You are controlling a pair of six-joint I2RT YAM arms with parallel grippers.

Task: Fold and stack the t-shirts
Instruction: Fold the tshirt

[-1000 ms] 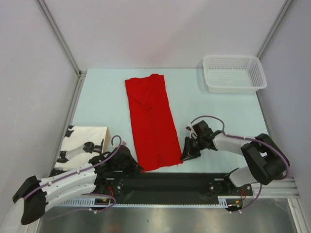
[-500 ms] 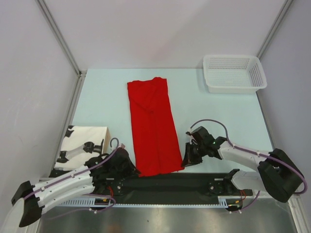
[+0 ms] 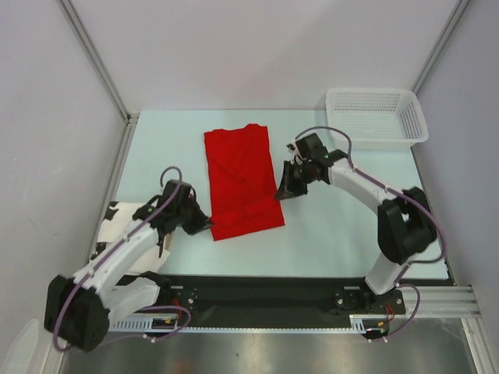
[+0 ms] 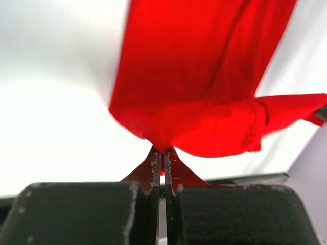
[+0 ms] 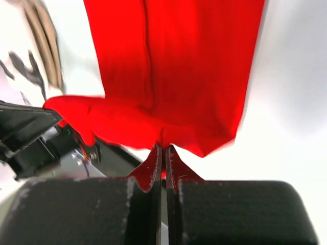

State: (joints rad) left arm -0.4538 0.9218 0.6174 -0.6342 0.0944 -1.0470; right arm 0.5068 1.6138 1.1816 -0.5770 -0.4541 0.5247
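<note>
A bright red t-shirt [image 3: 240, 175] lies as a long narrow strip down the middle of the table [image 3: 343, 226], collar end far. Its near hem is raised off the table and drawn back over the rest. My left gripper [image 3: 209, 226] is shut on the hem's left corner. My right gripper [image 3: 281, 192] is shut on the right corner. In the left wrist view the t-shirt [image 4: 204, 76] bunches where the left gripper [image 4: 163, 153] pinches it. In the right wrist view the t-shirt [image 5: 179, 66] hangs from the shut right gripper [image 5: 163, 148].
A white mesh basket [image 3: 376, 117] stands at the far right corner. A stack of folded t-shirts, the top one white with black print [image 3: 121, 214], lies at the left edge, partly under my left arm. The black base rail [image 3: 265, 296] runs along the near edge.
Both grippers moved from the near edge toward the far side, carrying the shirt's near hem with them. The right gripper closed on its corner. The visible strip is shorter.
</note>
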